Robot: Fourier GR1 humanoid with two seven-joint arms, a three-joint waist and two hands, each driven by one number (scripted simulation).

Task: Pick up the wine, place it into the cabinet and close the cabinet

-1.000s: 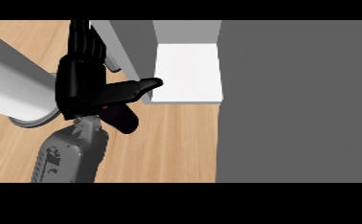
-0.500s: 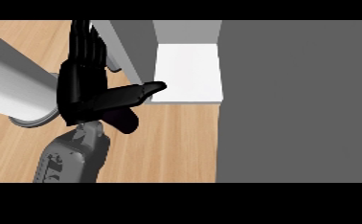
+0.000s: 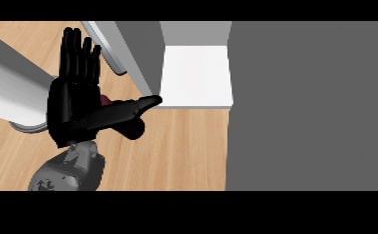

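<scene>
My left hand is at the left of the head view with its fingers straight and pointing away from me. Its thumb stretches right, and its tip reaches the front left corner of the cabinet's white shelf. The hand hides most of the wine bottle. Only a dark red patch shows above the thumb and a dark end below it. The fingers are not curled round the bottle. The grey cabinet door stands open, edge-on, just right of the fingers. My right hand does not show.
A big pale grey rounded shape fills the left edge beside the hand. A dark grey cabinet wall covers the right side. Wooden counter top lies in front of the shelf.
My left hand has drifted left and slightly toward me, its thumb tip sliding down from the shelf's edge to its front corner. The dark part of the bottle has barely moved.
</scene>
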